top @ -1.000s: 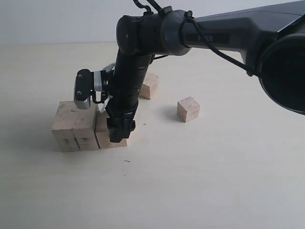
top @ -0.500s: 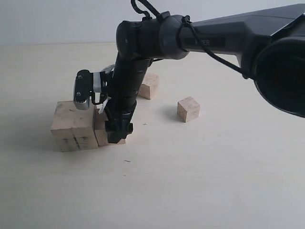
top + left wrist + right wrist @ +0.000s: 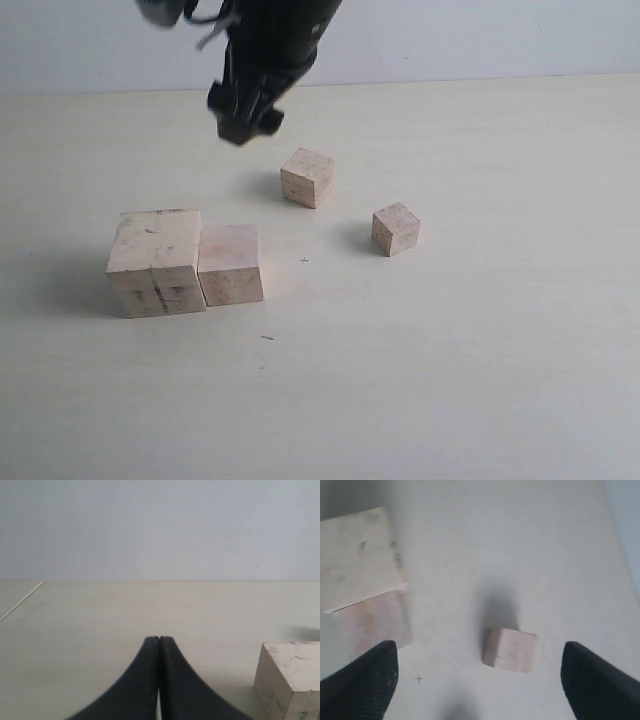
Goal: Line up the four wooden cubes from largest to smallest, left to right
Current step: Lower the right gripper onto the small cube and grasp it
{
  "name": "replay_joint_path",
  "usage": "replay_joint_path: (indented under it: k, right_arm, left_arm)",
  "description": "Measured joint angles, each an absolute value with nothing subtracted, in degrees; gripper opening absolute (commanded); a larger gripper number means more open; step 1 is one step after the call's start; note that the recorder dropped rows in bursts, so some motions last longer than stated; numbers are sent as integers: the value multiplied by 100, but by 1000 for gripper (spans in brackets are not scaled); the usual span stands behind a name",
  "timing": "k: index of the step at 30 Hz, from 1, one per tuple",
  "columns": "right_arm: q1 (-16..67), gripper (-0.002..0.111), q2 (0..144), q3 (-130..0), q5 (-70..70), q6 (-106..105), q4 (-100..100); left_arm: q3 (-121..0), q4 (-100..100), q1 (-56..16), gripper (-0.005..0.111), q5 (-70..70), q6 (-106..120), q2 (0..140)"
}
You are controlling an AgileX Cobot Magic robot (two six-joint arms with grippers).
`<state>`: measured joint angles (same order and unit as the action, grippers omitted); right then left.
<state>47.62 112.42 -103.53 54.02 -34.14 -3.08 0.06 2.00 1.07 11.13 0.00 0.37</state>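
The largest cube (image 3: pixel 155 262), scuffed with dark marks, stands at the left, and the second cube (image 3: pixel 231 264) touches its right side. The third cube (image 3: pixel 307 177) sits farther back, and the smallest cube (image 3: pixel 396 229) lies to the right, apart from the rest. My right gripper (image 3: pixel 245 112) hangs high above the table, behind the pair. It is open (image 3: pixel 478 672) and empty, with the third cube (image 3: pixel 510 649) far below between its fingers. My left gripper (image 3: pixel 159 640) is shut on nothing, high over the table beside the largest cube (image 3: pixel 292 680).
The pale table (image 3: pixel 450 380) runs back to a white wall (image 3: pixel 480 35). A thin light line (image 3: pixel 22 600) crosses the table in the left wrist view. A small dark mark (image 3: pixel 304 260) lies right of the second cube.
My right arm has let go of the second cube and risen up and back, out of most of the exterior view. The second cube now stands against the largest cube.
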Motion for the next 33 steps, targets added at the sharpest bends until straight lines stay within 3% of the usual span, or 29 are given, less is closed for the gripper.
replay_joint_path:
  k: [8,23,25,31,33]
  right_arm:
    - [3845,83,11545,-10367,5400,-1691,34]
    - [3801,82,13293,-10367,3873,-2169,0]
    - [3801,72,13396,-10367,3708,-2209,0]
    - [3801,0,13484,-10367,3534,-2285,0]
    - [3801,1,13385,-10356,3588,-2285,0]
  left_arm:
    - [6,200,107,0,1113,0,37]
    - [6,200,107,0,1113,0,37]
    - [6,200,107,0,1113,0,37]
    - [6,200,107,0,1113,0,37]
    - [6,200,107,0,1113,0,37]
